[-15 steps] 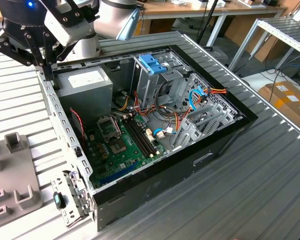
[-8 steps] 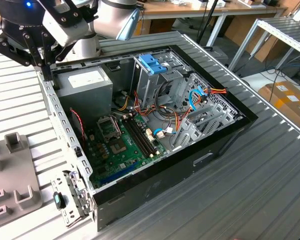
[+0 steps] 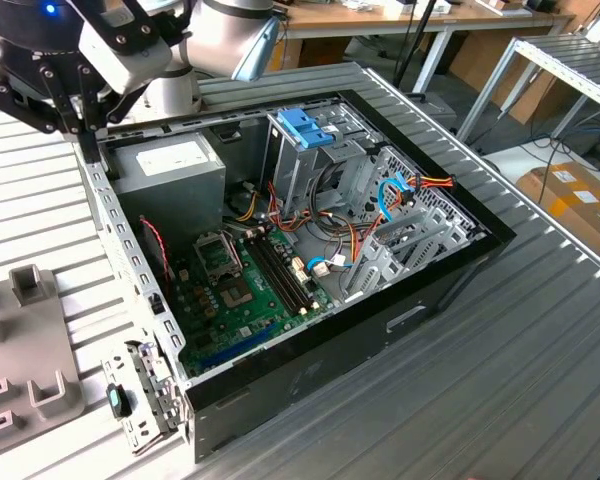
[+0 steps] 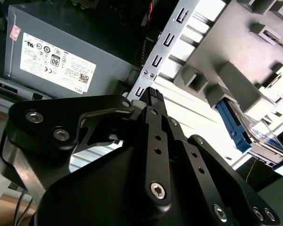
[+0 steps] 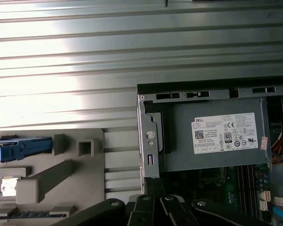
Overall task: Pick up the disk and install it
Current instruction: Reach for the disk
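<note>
gripper: black linkage gripper (image 4: 151, 96); fingers look closed tip to tip, nothing between them
gripper place: in the exterior view, close over the rim corner of the open black desktop computer case (image 3: 310, 370), just beside the grey metal power-supply box with white label (image 5: 179, 122)
disk: flat dark hard drive with light-blue plastic side rails (image 5: 23, 148); seems to stand on edge in a slot of the grey plastic holder block (image 5: 92, 188)
disk vs gripper: well apart, no contact; the holder sits beside the case on the ribbed metal tabletop (image 3: 500, 380)
task state: disk not picked up, not installed
handling: judged stiff and dense for its size, not bendable; bare metal faces likely slick; shock-sensitive, so no knocks or drops
where to hold: probably across the two broad faces at the edge standing out of the slot; rails are plastic and likely needed free for sliding in
edges: raised posts of the holder stand close on either side of the slot; the thin sheet-metal case rim is near the fingers
open room: space above the holder looks free; inside the case the metal drive cage with blue plastic latch (image 3: 302, 128) is narrow, with red, orange and blue cables (image 3: 400, 195) close by
</note>
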Controlling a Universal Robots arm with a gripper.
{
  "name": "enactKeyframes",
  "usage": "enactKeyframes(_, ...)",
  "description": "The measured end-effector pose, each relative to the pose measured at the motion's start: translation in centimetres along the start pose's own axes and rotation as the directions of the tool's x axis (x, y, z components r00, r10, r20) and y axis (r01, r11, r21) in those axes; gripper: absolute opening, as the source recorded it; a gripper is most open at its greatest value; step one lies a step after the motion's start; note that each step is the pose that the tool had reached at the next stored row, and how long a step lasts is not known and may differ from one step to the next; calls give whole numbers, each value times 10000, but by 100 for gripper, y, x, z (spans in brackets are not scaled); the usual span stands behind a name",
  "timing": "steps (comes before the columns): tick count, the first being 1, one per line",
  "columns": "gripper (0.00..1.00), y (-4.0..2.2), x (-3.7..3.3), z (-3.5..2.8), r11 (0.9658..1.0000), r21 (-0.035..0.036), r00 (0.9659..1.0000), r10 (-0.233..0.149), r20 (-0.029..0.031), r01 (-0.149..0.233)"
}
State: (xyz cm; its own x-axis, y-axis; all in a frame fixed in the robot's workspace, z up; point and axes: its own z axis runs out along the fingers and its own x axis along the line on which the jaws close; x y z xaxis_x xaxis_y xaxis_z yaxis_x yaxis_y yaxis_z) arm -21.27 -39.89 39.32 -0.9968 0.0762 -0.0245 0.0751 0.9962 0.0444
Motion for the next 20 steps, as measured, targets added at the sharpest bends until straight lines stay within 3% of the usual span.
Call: enactKeyframes(20, 11, -6, 77, -1, 10000, 0, 10000, 0, 0, 0)
